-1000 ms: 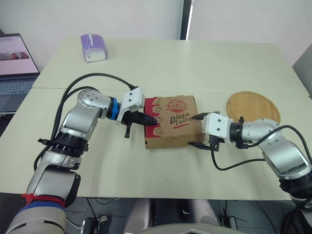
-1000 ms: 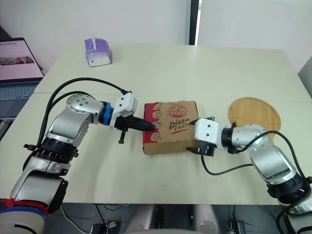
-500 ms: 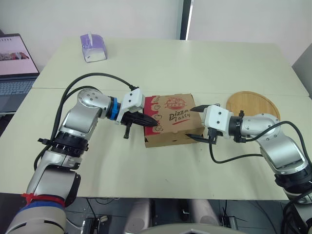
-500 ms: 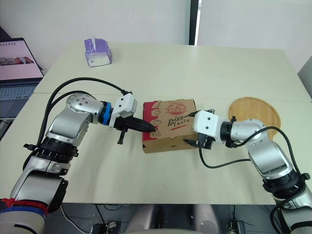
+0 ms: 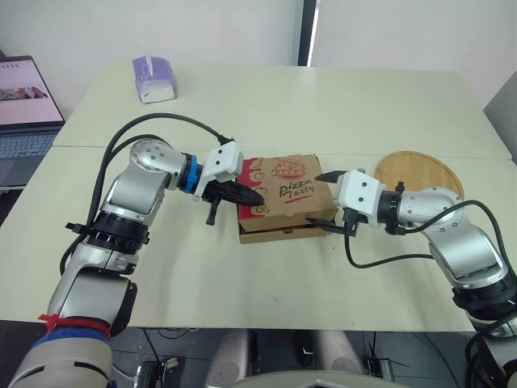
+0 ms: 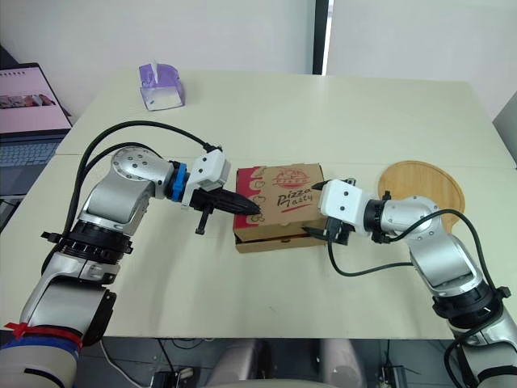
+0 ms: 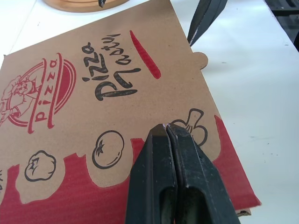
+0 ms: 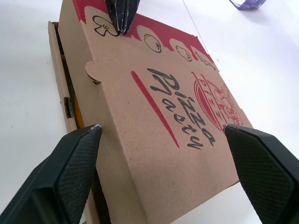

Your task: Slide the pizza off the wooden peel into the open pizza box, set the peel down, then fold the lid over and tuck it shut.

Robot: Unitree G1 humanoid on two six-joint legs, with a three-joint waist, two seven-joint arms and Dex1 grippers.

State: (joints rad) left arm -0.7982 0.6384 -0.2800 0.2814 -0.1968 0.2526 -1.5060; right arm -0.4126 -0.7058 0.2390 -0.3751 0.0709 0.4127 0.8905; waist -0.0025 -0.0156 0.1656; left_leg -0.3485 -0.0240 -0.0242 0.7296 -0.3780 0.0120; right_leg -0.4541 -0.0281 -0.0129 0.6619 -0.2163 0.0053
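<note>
Since a second ago the right gripper (image 5: 317, 198) has risen a little at the right side of the pizza box (image 5: 279, 194). The front edge of the lid (image 5: 283, 179) now stands a little higher above the base (image 5: 275, 235), leaving a dark gap.

In the eye views the box sits in the middle of the table (image 5: 323, 105), its lid down but not tucked. The left gripper (image 5: 257, 196) is closed tight on nothing, its tip resting on the left part of the lid. The right gripper is spread wide, one jaw at the lid's right edge and the other at the near right corner. The wooden peel (image 5: 420, 174) lies flat on the table to the right of the box, behind the right forearm. A purple tissue box (image 5: 153, 78) and a laptop (image 5: 24, 105) sit well apart at the far left.

In the left wrist view the two fingers (image 7: 163, 177) are pressed together, tips touching the lid near its red-printed edge.

In the right wrist view the spread jaws flank the lid's edge, with the base visible beneath the gap.
</note>
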